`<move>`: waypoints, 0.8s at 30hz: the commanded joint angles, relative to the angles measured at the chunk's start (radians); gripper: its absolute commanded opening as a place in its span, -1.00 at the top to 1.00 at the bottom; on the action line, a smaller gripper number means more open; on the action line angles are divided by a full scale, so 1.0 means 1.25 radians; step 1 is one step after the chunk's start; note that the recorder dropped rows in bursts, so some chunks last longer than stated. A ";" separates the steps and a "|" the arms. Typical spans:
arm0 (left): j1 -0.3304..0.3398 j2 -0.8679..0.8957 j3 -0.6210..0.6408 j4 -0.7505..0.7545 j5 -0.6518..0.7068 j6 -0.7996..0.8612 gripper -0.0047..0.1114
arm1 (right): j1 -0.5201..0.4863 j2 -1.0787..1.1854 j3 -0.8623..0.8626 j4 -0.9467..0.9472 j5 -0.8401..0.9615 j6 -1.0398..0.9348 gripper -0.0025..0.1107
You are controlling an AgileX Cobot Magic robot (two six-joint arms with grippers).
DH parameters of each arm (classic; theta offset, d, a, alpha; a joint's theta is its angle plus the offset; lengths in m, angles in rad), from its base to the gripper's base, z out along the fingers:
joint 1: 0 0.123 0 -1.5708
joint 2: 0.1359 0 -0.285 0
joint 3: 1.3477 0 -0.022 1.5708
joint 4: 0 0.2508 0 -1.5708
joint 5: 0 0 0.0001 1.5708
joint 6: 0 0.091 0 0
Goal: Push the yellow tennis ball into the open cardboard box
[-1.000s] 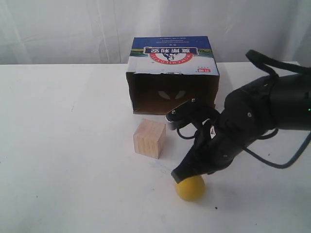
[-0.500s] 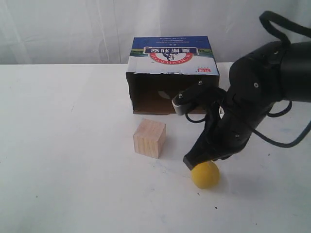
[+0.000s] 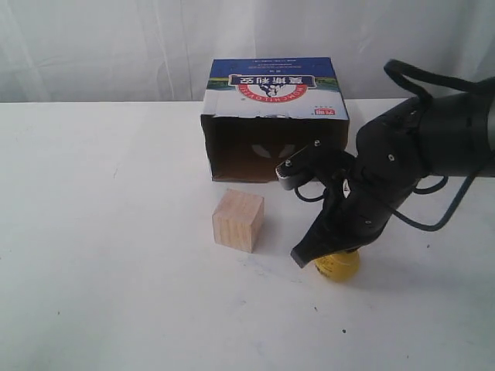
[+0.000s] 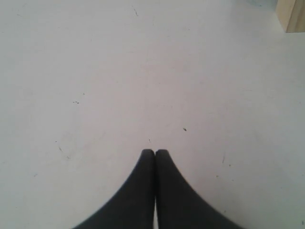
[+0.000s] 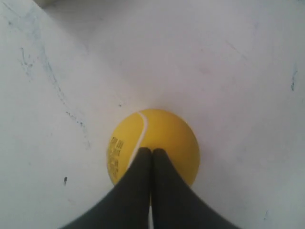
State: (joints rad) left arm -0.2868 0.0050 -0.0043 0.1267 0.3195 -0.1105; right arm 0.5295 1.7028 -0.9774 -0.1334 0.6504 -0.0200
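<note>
The yellow tennis ball lay at the tips of the right gripper, jaws pressed together; smooth, white seam, dark print

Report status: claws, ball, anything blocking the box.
Right claw shut, tip against ball. Left claw shut, empty. Ball outside box. Wooden cube left of ball, likely clear of path.

The right arm is seen at the right of the scene, folded over and sloped down toward the near left. The right gripper is carried at its low end, pointed down and left. Its black fingertips are pressed flat together, no gap being left between the jaws. The left gripper is likewise closed, tip against tip.
</note>
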 commanded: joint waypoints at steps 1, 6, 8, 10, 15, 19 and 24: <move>-0.004 -0.004 0.003 0.002 0.012 0.002 0.92 | -0.005 0.035 0.015 0.002 0.019 0.004 0.96; -0.004 -0.004 0.003 0.002 0.012 0.002 0.92 | -0.005 0.035 0.015 0.002 0.004 0.004 0.96; -0.004 -0.004 0.003 0.002 0.012 0.002 0.92 | -0.005 0.035 0.010 0.001 -0.008 0.004 0.96; -0.004 -0.004 0.003 0.002 0.012 0.002 0.92 | -0.005 0.035 -0.002 -0.001 -0.026 0.004 0.96; -0.004 -0.004 0.003 0.002 0.012 0.002 0.92 | -0.008 0.035 -0.071 -0.047 -0.041 0.004 0.96; -0.004 -0.004 0.003 0.002 0.012 0.002 0.92 | -0.010 0.033 -0.143 -0.074 0.009 0.008 0.96; -0.004 -0.004 0.003 0.002 0.012 0.002 0.92 | -0.008 -0.001 -0.167 -0.074 0.070 0.008 0.96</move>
State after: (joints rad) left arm -0.2868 0.0050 -0.0043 0.1267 0.3195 -0.1105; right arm 0.5288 1.7313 -1.1769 -0.2191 0.6928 -0.0160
